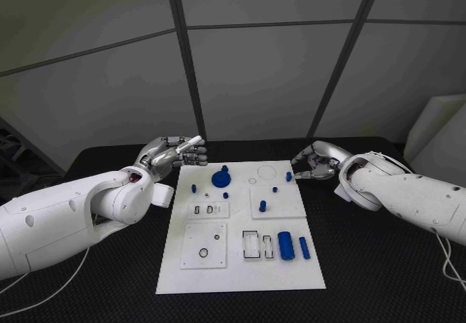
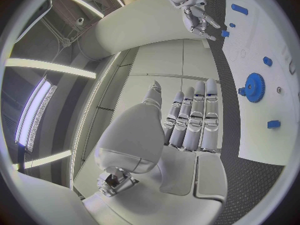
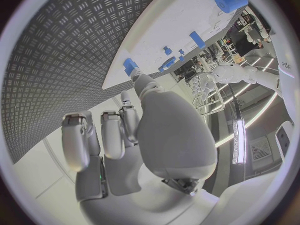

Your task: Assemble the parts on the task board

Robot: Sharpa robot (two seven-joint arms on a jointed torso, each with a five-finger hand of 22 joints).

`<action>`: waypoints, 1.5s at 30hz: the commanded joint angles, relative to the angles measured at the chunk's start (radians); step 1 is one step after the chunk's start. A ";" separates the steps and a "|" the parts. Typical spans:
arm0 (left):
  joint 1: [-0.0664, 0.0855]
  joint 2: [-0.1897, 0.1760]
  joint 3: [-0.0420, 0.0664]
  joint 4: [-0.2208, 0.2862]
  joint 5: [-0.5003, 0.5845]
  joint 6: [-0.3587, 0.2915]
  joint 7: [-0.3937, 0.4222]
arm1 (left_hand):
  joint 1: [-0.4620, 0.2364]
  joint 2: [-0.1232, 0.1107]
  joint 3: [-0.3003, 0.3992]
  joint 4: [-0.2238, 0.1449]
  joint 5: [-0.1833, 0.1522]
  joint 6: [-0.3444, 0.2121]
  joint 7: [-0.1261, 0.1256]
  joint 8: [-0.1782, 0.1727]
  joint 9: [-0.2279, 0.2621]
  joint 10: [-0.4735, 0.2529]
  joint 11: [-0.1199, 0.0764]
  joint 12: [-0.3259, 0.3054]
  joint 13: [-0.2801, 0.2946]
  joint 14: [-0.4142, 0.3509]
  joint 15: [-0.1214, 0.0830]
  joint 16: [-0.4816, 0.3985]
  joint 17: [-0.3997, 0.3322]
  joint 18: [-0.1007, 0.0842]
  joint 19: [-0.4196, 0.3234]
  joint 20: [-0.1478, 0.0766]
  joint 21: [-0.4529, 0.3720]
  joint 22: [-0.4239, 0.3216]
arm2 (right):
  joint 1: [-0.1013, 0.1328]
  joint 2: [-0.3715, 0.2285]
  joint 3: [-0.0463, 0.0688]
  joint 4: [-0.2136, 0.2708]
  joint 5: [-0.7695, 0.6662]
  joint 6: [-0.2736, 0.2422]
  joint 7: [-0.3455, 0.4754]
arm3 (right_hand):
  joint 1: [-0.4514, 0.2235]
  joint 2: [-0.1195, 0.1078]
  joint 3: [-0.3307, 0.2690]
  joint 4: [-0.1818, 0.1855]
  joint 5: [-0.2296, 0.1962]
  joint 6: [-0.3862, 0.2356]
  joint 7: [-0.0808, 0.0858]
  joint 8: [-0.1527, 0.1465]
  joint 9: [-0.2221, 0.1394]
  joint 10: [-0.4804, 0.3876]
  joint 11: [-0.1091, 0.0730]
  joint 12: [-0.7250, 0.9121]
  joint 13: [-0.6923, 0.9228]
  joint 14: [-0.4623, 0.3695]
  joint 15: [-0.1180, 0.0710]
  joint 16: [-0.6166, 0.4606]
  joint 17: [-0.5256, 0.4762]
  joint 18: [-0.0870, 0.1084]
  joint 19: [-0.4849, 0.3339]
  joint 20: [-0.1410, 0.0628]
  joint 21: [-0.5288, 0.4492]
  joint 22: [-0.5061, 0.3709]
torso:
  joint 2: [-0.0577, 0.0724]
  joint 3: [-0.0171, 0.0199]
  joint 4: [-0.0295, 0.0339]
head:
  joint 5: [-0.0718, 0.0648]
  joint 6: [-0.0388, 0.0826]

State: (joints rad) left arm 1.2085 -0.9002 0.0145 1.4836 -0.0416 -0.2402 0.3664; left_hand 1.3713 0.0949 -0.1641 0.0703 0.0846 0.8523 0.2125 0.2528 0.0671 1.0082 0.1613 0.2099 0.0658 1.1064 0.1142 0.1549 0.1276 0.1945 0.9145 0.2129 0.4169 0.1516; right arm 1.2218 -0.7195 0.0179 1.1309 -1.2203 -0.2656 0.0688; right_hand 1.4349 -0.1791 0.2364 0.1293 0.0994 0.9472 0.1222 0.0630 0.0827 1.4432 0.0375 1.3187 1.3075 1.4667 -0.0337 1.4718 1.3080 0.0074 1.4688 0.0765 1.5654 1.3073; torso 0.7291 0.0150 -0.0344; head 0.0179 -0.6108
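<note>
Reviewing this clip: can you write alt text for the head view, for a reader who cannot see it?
A white task board lies on a black table, and small blue parts, including a gear and a thick cylinder, sit on it. The left hand and right hand are raised at its far corners, holding nothing.

You have a black table point(image 1: 378, 269) with a fine ribbed texture, and the white task board point(image 1: 243, 279) lies flat on it, roughly in the middle, its long side running from near to far. The board sits straight — its edges square to your view from the head camera. Bare black surface shows on both sides of it, left and right, and along its near edge. At the far right, a white panel point(image 1: 437, 134) stands at the table's edge — whether it rests on the table, you cannot tell.
</note>
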 commanded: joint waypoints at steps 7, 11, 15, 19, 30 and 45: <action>0.001 0.002 0.001 -0.002 -0.004 0.011 0.002 | 0.001 0.009 -0.001 -0.008 -0.003 -0.001 0.007 -0.005 -0.001 0.002 0.003 -0.006 -0.001 0.000 0.004 -0.005 0.001 -0.013 -0.001 0.010 -0.006 -0.002 | -0.003 0.010 0.001 -0.006 -0.031 0.049 0.006 | -0.002 0.008 -0.004 -0.002 0.006 0.014 0.002 0.007 0.000 -0.002 0.002 0.000 0.065 0.061 -0.001 0.005 0.070 -0.007 0.102 0.001 0.005 0.263 | -0.001 -0.0001 -0.0028 | 0.005 -0.006; 0.001 0.001 0.001 -0.002 -0.004 0.011 0.002 | 0.001 0.009 -0.001 -0.008 -0.003 -0.001 0.007 -0.005 -0.001 0.002 0.003 -0.006 -0.001 0.000 0.004 -0.005 0.001 -0.013 -0.001 0.010 -0.006 -0.002 | -0.005 0.014 0.001 -0.007 -0.034 0.057 0.003 | -0.006 0.010 -0.005 -0.001 0.006 0.019 0.002 0.008 0.001 -0.001 0.001 0.002 0.066 0.061 -0.001 0.006 0.072 -0.007 0.102 0.001 0.005 0.263 | -0.001 0.0011 -0.0034 | 0.005 -0.008; 0.001 0.001 0.001 -0.002 -0.004 0.011 0.002 | 0.001 0.009 -0.001 -0.008 -0.003 -0.001 0.007 -0.005 -0.001 0.002 0.003 -0.006 -0.001 0.000 0.004 -0.005 0.001 -0.013 -0.001 0.010 -0.006 -0.002 | -0.006 0.019 0.001 -0.009 -0.037 0.065 -0.001 | -0.010 0.013 -0.006 -0.001 0.007 0.025 0.001 0.009 0.001 -0.001 0.000 0.003 0.067 0.062 -0.001 0.006 0.073 -0.007 0.102 0.001 0.005 0.263 | -0.001 0.0019 -0.0023 | 0.005 -0.011; 0.001 0.001 0.001 -0.002 -0.004 0.011 0.002 | 0.001 0.009 -0.001 -0.008 -0.003 -0.001 0.007 -0.005 -0.001 0.002 0.003 -0.006 -0.001 0.000 0.004 -0.005 0.001 -0.013 -0.001 0.010 -0.006 -0.002 | -0.007 0.025 0.001 -0.014 -0.041 0.068 -0.004 | -0.015 0.017 -0.006 0.001 0.008 0.030 0.000 0.010 0.002 0.000 0.000 0.005 0.069 0.062 -0.002 0.007 0.075 -0.007 0.102 0.000 0.005 0.263 | 0.000 0.0018 -0.0017 | 0.011 -0.013; 0.001 0.000 0.001 -0.003 -0.004 0.010 0.001 | 0.001 0.009 -0.001 -0.008 -0.003 -0.001 0.007 -0.005 -0.001 0.002 0.003 -0.006 -0.001 0.000 0.004 -0.005 0.001 -0.013 -0.001 0.010 -0.006 -0.002 | -0.008 0.045 0.001 -0.032 -0.050 0.067 -0.021 | -0.032 0.039 -0.001 0.007 0.015 0.050 -0.003 0.012 0.003 0.007 -0.003 0.016 0.078 0.065 -0.004 0.012 0.085 -0.007 0.102 -0.002 0.005 0.263 | 0.000 0.0029 -0.0030 | 0.010 -0.015; 0.001 0.000 0.001 -0.003 -0.004 0.011 0.000 | 0.001 0.009 -0.001 -0.008 -0.003 -0.001 0.007 -0.005 -0.001 0.002 0.003 -0.006 -0.001 0.000 0.004 -0.005 0.001 -0.013 -0.001 0.010 -0.006 -0.002 | -0.008 0.067 0.001 -0.053 -0.054 0.062 -0.038 | -0.044 0.059 0.006 0.011 0.019 0.066 -0.005 0.013 0.004 0.011 -0.005 0.024 0.084 0.067 -0.006 0.016 0.093 -0.007 0.102 -0.003 0.005 0.263 | -0.001 0.0043 -0.0028 | 0.010 -0.015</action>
State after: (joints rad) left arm 1.2082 -0.9005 0.0145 1.4800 -0.0417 -0.2398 0.3660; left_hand 1.3713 0.0949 -0.1669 0.0675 0.0846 0.8523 0.2125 0.2528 0.0671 1.0082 0.1613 0.2099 0.0658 1.1063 0.1142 0.1549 0.1275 0.1945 0.9145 0.2129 0.4169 0.1506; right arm 1.2120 -0.6541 0.0180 1.0790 -1.2678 -0.2061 0.0372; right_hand 1.3927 -0.1277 0.2424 0.1352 0.1134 1.0076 0.1163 0.0724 0.0856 1.4471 0.0338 1.3363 1.3075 1.4666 -0.0337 1.4816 1.3076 0.0074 1.4688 0.0765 1.5654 1.3073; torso 0.7285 0.0188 -0.0366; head 0.0277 -0.6258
